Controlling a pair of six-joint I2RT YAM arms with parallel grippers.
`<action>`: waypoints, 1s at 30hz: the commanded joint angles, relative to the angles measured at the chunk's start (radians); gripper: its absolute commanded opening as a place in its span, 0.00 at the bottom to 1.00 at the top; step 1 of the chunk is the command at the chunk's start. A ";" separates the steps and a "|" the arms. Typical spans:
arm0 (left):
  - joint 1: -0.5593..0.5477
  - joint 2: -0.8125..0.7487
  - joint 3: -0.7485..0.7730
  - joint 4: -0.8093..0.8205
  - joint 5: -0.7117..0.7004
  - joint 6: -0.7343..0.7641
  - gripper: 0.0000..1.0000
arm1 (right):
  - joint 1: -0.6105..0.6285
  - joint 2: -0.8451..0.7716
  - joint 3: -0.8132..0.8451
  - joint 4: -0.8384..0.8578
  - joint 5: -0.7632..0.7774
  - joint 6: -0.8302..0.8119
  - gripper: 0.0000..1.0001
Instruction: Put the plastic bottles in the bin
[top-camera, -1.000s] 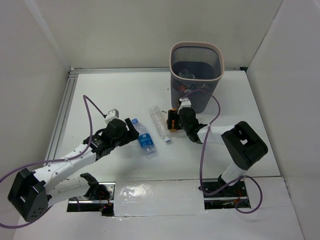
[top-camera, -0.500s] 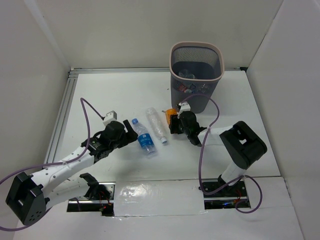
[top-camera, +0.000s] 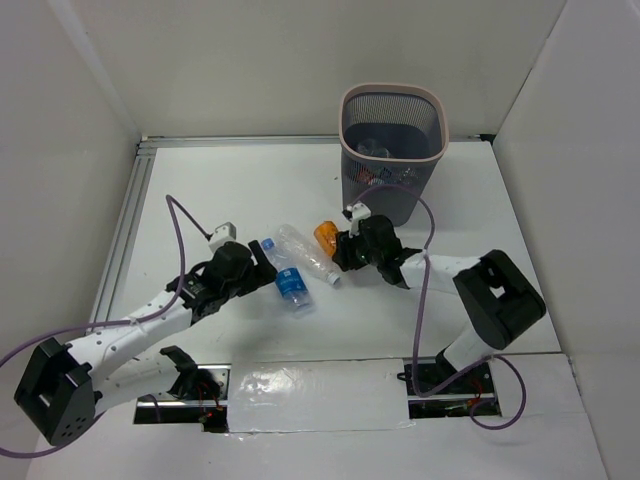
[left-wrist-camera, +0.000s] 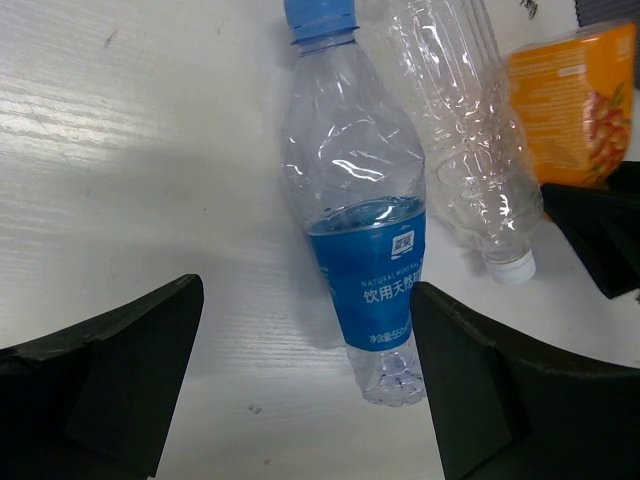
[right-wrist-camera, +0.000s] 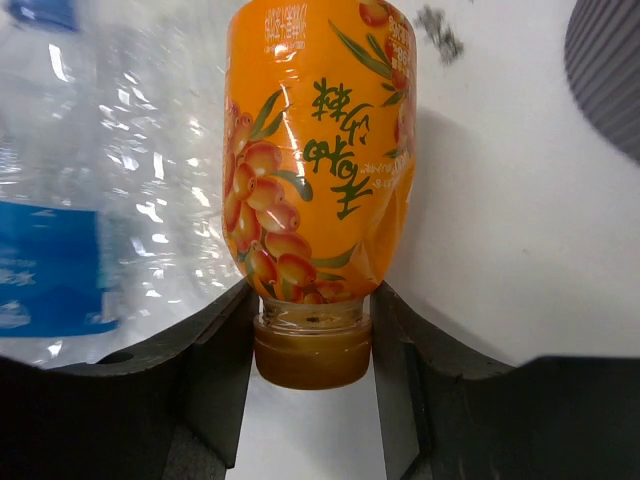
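The short orange bottle (right-wrist-camera: 320, 150) lies on the table with its brown cap toward my right wrist. My right gripper (right-wrist-camera: 312, 330) is shut on its neck and cap, both fingers touching; from above the right gripper (top-camera: 343, 250) sits just right of the orange bottle (top-camera: 326, 235). A plain clear bottle (top-camera: 305, 252) lies beside it, and a blue-label bottle (left-wrist-camera: 360, 230) lies left of that. My left gripper (left-wrist-camera: 305, 300) stands open around the blue-label bottle's base without touching it. The bin (top-camera: 392, 150) stands behind, with bottles inside.
The clear bottle (right-wrist-camera: 130, 150) presses close against the orange one's left side. The bin's mesh wall (right-wrist-camera: 610, 70) is just behind the right gripper. A metal rail (top-camera: 125, 230) runs along the table's left edge, and white walls enclose the table.
My right gripper has swung left and closed in on the orange bottle's neck; the orange and clear bottles shifted left. The left gripper has barely moved and stays open.
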 joint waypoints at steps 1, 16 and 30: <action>-0.005 0.013 0.018 0.048 0.003 0.018 0.97 | -0.006 -0.142 0.039 -0.042 -0.046 -0.079 0.11; -0.005 0.128 0.027 0.138 0.043 0.038 1.00 | 0.003 -0.417 0.246 -0.206 -0.253 -0.420 0.07; -0.005 0.298 0.096 0.247 0.114 0.115 1.00 | -0.135 -0.292 0.677 -0.252 -0.075 -0.379 0.07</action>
